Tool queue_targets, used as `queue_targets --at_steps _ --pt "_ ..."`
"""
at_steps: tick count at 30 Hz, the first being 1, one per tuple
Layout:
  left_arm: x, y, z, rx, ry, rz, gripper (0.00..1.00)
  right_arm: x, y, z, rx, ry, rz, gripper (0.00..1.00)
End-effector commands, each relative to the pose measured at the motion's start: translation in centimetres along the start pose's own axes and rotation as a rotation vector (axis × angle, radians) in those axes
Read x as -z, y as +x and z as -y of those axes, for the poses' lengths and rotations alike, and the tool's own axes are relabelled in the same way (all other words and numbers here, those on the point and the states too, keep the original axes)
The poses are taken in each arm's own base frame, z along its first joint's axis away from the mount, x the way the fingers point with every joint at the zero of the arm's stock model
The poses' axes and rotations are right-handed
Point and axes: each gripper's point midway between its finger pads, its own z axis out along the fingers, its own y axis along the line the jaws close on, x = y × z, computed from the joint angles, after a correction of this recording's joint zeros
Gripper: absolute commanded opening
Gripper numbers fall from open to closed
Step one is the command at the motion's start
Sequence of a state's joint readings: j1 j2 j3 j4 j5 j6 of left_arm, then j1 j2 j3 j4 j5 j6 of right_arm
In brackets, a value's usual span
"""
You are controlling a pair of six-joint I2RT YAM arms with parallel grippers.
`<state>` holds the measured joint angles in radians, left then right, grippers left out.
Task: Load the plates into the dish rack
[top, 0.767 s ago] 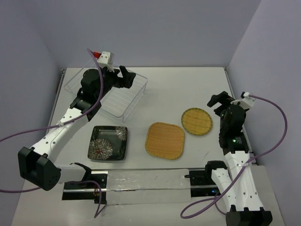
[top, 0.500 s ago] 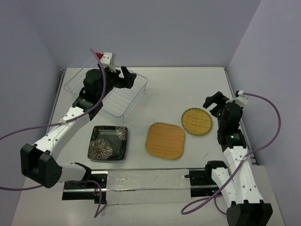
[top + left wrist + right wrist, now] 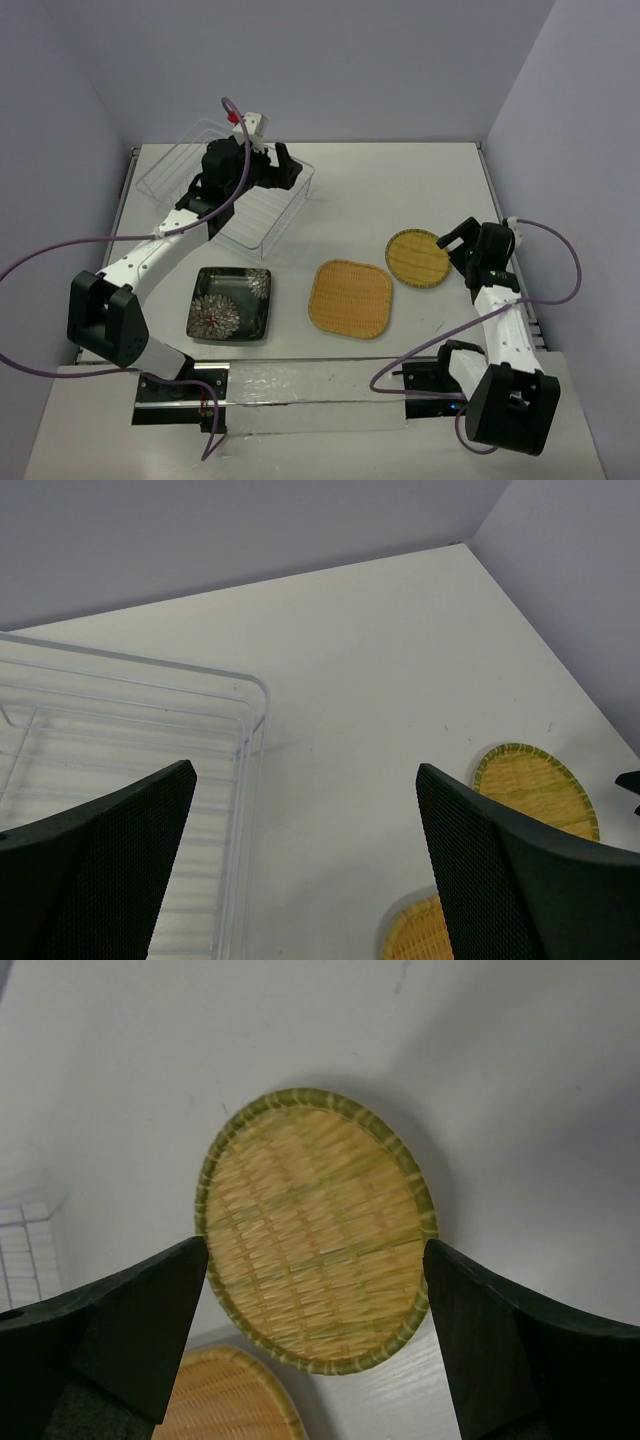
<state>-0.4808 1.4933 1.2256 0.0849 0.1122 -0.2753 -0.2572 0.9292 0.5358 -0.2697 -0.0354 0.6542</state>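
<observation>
Right gripper (image 3: 315, 1250) wide open, round yellow woven plate (image 3: 300, 1200) centred below between its jaws; left gripper (image 3: 305, 770) wide open over dish rack (image 3: 245, 695) corner

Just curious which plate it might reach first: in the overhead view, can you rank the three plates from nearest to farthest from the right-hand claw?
1. Yellow round plate, just beside the right gripper.
2. Orange plate, in the middle.
3. Black flowered plate, over on the left.
</observation>
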Motion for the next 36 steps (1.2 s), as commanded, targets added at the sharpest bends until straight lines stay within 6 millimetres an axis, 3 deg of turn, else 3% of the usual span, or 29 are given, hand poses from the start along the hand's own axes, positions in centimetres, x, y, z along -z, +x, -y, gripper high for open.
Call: queue_targets --at_steps 1,10,19,24,26,28,29,33,36 --pt "-0.1 -3.1 1.3 -0.028 0.057 0.065 0.99 -1.0 3.2 2.2 -0.076 0.049 -0.129 0.93" --pt "-0.3 -3.0 2.0 -0.023 0.100 0.062 0.99 -2.1 6.1 5.4 -0.106 0.162 -0.234 0.83" --pt "-0.7 -2.7 1.7 -0.018 0.090 0.055 0.99 -4.1 7.5 5.2 -0.106 0.141 -0.330 0.54" --pt "-0.6 -2.7 1.4 -0.016 0.073 0.056 0.99 -4.6 7.8 4.8 -0.102 0.116 -0.355 0.31" --pt "-0.5 -2.7 1.2 -0.011 0.064 0.055 0.99 -4.6 7.4 4.8 -0.095 0.114 -0.332 0.24" --pt "-0.3 -2.6 1.2 -0.005 0.062 0.054 0.99 -4.4 6.9 4.7 -0.085 0.114 -0.309 0.03" --pt "-0.2 -2.6 1.2 -0.005 0.064 0.053 0.99 -4.3 6.3 4.5 -0.079 0.108 -0.283 0.00" --pt "0.1 -2.5 1.1 -0.007 0.056 0.050 0.99 -3.6 4.3 3.0 -0.015 0.041 -0.218 0.00" --pt "0.3 -2.8 0.9 -0.011 0.048 0.054 0.99 -2.1 1.0 -0.6 0.058 -0.091 -0.122 0.00"
